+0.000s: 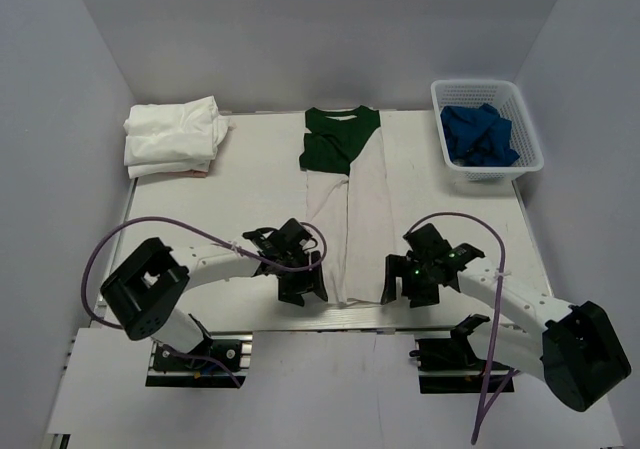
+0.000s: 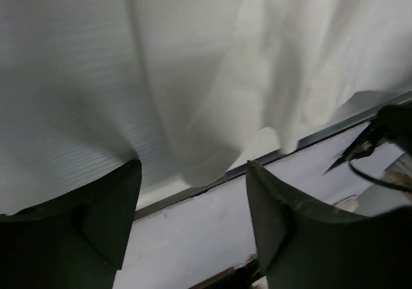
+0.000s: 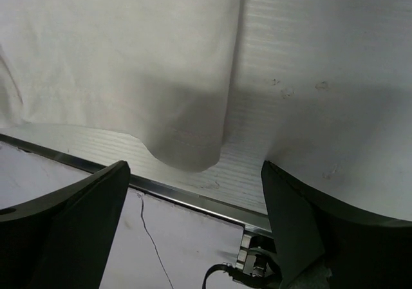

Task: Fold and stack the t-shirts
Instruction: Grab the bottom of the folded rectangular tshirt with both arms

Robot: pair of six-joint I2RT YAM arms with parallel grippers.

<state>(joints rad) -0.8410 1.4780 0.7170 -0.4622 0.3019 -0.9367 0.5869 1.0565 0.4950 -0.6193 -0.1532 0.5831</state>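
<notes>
A white t-shirt with dark green collar and sleeves (image 1: 345,204) lies in the table's middle, folded into a long narrow strip, collar far, hem near. My left gripper (image 1: 301,291) is open at the hem's left corner; the white hem (image 2: 212,154) hangs just beyond its fingers (image 2: 112,212). My right gripper (image 1: 405,291) is open at the hem's right corner; the hem (image 3: 187,150) lies between and ahead of its fingers (image 3: 290,218). Neither holds cloth. A stack of plain white folded t-shirts (image 1: 172,137) sits at the far left.
A white plastic basket (image 1: 487,134) holding blue cloth stands at the far right. The table's near metal edge (image 3: 193,199) runs just under both grippers. Grey walls enclose the table on three sides.
</notes>
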